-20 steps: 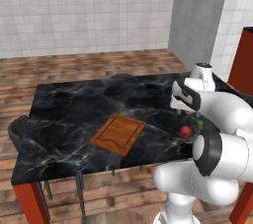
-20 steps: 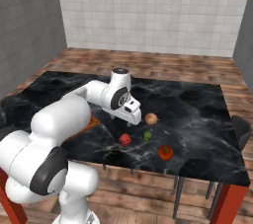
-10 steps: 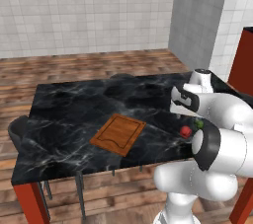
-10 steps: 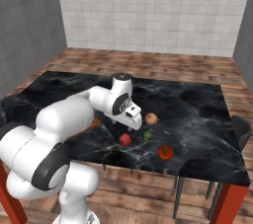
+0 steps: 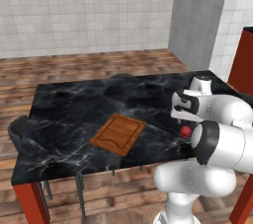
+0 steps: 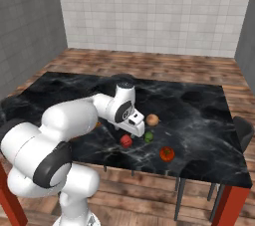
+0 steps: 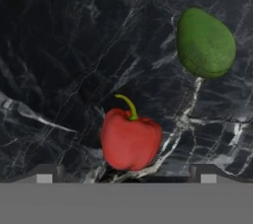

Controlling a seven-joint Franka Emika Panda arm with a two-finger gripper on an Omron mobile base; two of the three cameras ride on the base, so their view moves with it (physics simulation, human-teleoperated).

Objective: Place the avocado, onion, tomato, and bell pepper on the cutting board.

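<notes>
While the gripper (image 6: 135,126) hung spread and empty above the bell pepper (image 7: 130,140), with the avocado (image 7: 205,43) just beside that pepper and the cutting board (image 5: 118,133) well apart, I feared a skewed descent would send the pepper rolling away.

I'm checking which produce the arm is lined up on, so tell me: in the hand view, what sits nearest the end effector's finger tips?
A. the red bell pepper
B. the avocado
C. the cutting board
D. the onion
A: the red bell pepper lies just above the end effector finger tips, while the avocado sits farther off toward the upper right on the black marble table.
</notes>
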